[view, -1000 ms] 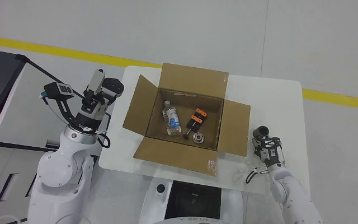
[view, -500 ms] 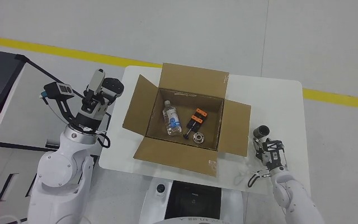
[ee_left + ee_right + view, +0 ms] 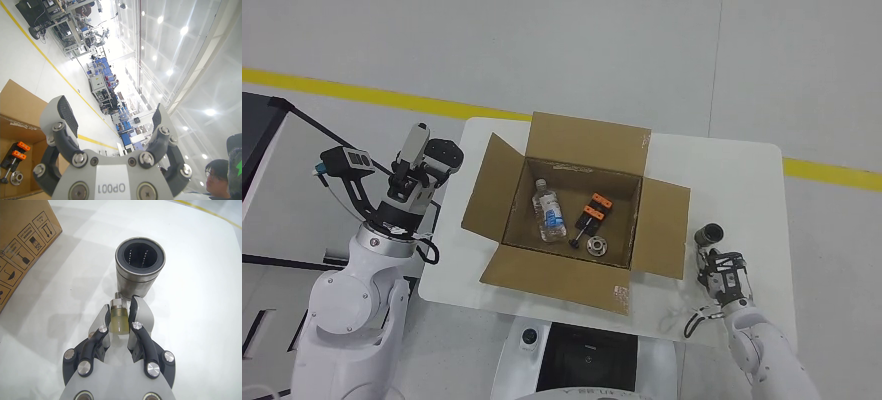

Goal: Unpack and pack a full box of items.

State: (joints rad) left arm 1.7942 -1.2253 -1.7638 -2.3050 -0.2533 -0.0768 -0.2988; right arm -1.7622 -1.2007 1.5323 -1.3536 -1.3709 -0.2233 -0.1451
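**Hand states and clearances at the open box**

My right hand (image 3: 121, 303) is closing on a small yellowish rubber foot (image 3: 118, 318) with a metal nut and a threaded stud. The stud tip sits just beside the base of a steel sleeve (image 3: 140, 266). The sleeve stands upright on the tabletop (image 3: 742, 180), its dark bore facing up, beside the box's right flap (image 3: 667, 225).

My left hand (image 3: 110, 104) is spread open with nothing between its pads. It is raised off the left edge of the tabletop and points up toward the ceiling.

Markings: black handling pictograms (image 3: 24, 247) (arrows, umbrella and others) with small captions run along the outer wall of the box (image 3: 572, 215). There is a white printed label (image 3: 111, 187) on the left hand's plate.

Inside the box lie a clear bottle (image 3: 548, 210), an orange-and-black vise (image 3: 591, 212) and a round flange (image 3: 595, 245), all near one another on the floor.

Room to move: all four flaps are folded outward. The front flap comes close to the near tabletop edge. Bare tabletop lies to the right of and behind the sleeve.
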